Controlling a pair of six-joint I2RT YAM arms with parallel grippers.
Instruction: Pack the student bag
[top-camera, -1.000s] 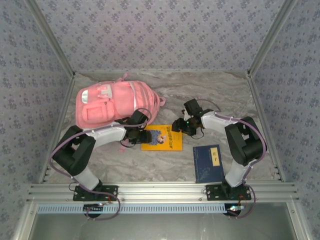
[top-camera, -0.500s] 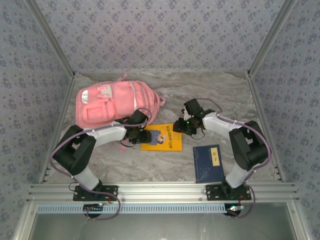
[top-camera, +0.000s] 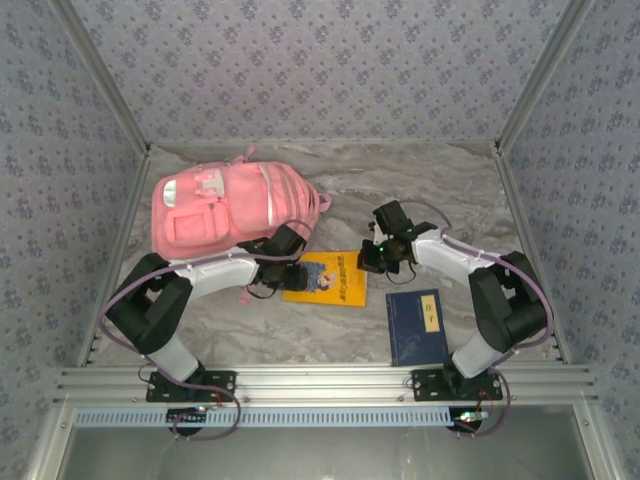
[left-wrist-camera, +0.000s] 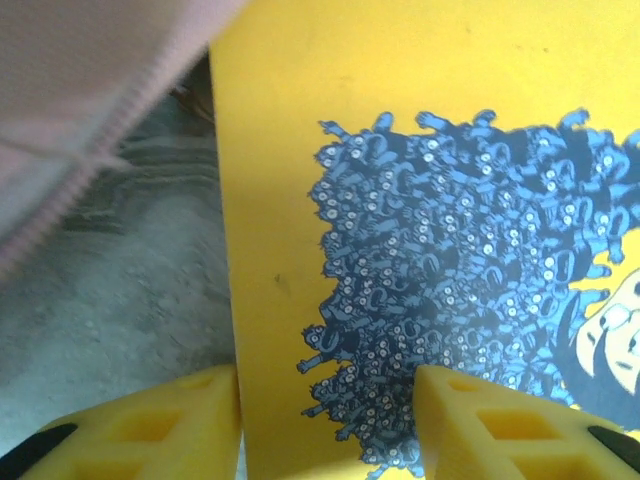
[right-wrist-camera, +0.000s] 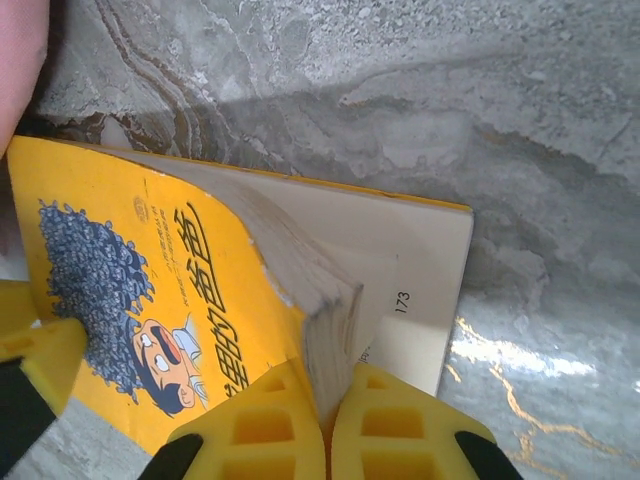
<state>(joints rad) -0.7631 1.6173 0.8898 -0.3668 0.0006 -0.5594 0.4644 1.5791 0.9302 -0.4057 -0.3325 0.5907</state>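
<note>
Tabletop grey marble, walls patterned; right gripper pinches yellow book pages; left gripper parted over cover.

yellow comic book — pages lifted, blue book

Thing: you see the student bag, a large soft backpack of pink fabric.
Surface: pale strips cross its body, a pale patch sits at its left end, and stitched pockets face up.
Pose: it lies flat, pocket side up, with its length running left to right.
Place: far left part of the table, close to the left wall.
Straps: a pink loop sticks out at the far edge, and a pink strap end at the right.
Close view: the left wrist view shows a pink edge with zip teeth.
Opening: you cannot tell if it is open.
</note>
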